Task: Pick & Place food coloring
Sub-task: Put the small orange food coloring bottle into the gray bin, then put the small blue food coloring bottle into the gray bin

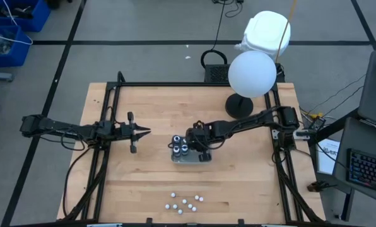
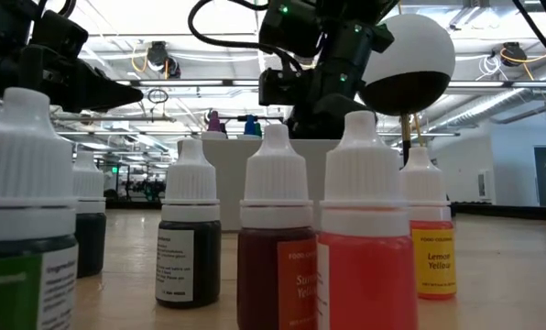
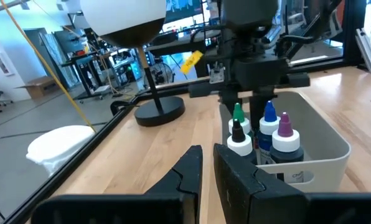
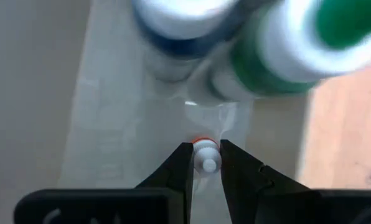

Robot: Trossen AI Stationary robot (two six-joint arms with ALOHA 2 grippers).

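Note:
A light gray tray [image 1: 200, 157] sits mid-table. At its left end stand several dark food coloring bottles [image 1: 178, 146] with white collars and green, blue, purple and black tips [image 3: 266, 130]. My right gripper [image 4: 205, 163] reaches steeply down into the tray beside them, shut on a tiny white-capped bottle with an orange ring. Several more small white-capped bottles [image 1: 185, 202] stand near the table's front edge, close before the low view [image 2: 273, 247]. My left gripper [image 1: 144, 131] hovers level to the left of the tray, slightly open and holding nothing. My right gripper pinches the tiny bottle's white cap [image 4: 205, 155] between its two fingertips, one on each side. The fingers come from above, slanting steeply down. The cap hides the bottle's body. The bottle is over the tray's floor [image 4: 111, 124]; whether it touches the floor I cannot tell.
A white globe lamp [image 1: 252, 73] on a round black base [image 1: 238, 104] stands at the table's far right. Black frame rails [image 1: 106, 126] run along the table's left and right sides. Bare wood lies between the tray and the small bottles at the front.

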